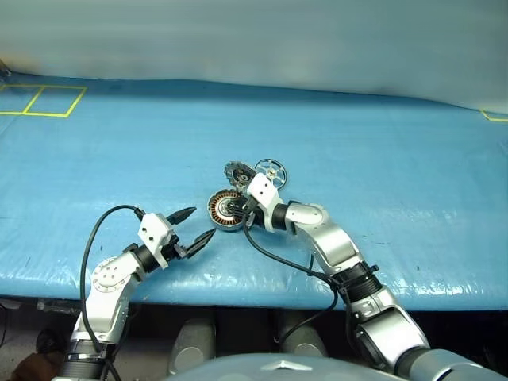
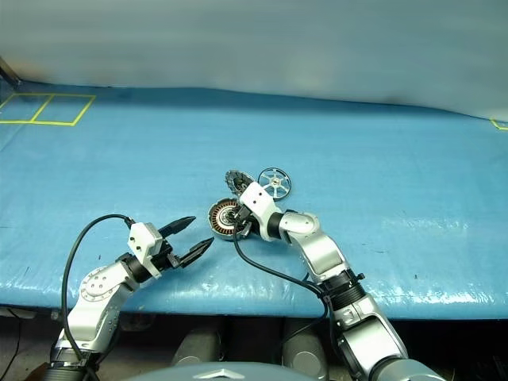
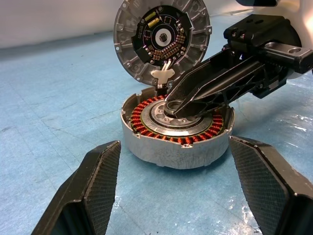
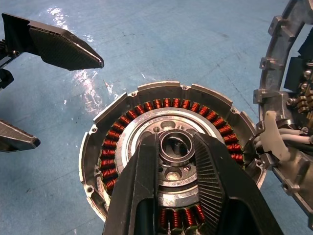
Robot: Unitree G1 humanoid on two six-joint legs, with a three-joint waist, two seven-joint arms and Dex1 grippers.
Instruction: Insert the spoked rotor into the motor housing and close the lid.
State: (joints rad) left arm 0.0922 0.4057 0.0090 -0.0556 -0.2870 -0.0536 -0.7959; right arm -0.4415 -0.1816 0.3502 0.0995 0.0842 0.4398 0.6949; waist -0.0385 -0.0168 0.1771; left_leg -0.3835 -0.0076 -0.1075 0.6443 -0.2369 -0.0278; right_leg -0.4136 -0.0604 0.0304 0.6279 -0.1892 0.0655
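The motor housing (image 1: 225, 210) sits open on the blue table, its copper windings (image 4: 117, 137) ringing a silver hub. Its lid (image 3: 161, 39) stands upright at the far rim, still joined to the cup, inner face toward me. My right gripper (image 4: 175, 147) reaches into the cup from the right and is shut on the centre hub ring. The spoked rotor (image 1: 271, 170) lies flat on the table just behind and right of the lid, untouched. On the near left of the housing, a short way off, my left gripper (image 1: 204, 222) is open and points at it.
A blue sheet (image 1: 397, 159) covers the whole table, and its front edge (image 1: 262, 294) runs close below both arms. Yellow tape squares (image 1: 48, 99) mark the far left corner. Black cables (image 1: 278, 258) loop from each wrist.
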